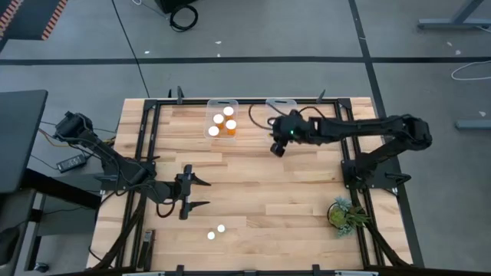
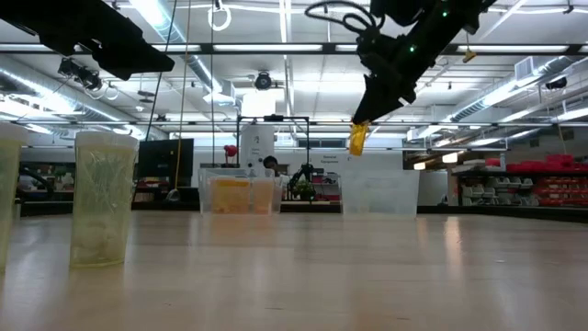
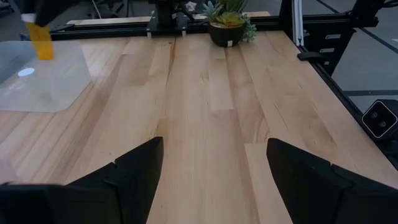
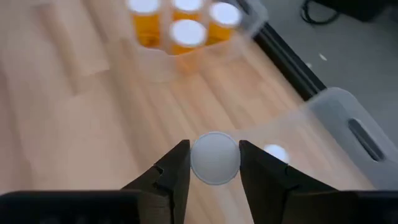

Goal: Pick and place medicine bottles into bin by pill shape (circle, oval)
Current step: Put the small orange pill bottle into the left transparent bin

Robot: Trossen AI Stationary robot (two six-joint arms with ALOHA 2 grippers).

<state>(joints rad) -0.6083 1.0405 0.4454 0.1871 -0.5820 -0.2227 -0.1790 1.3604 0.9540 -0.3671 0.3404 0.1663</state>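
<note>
My right gripper [image 4: 213,163] holds a small bottle [image 4: 214,158] by its white cap, fingers pinched narrow, in the air near the far bins. I judge it light, stiff, slick; the cap rim suits. One bin [image 1: 222,121] holds four bottles; the other bin [image 1: 281,103] lies beside. Two bottles [image 1: 216,231] wait near the left gripper [image 1: 196,193], fingers wide. Nothing blocks.

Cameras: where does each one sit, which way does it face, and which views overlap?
High: overhead, straight down; both arms, left bin, two bottles near the front.
Low: table height, looking across; right gripper holding a bottle aloft.
Left wrist: forward past the open left gripper toward the plant.
Right wrist: down past fingers onto the bottle's cap.
Shared: the held bottle shows in the low and both wrist views.
</note>
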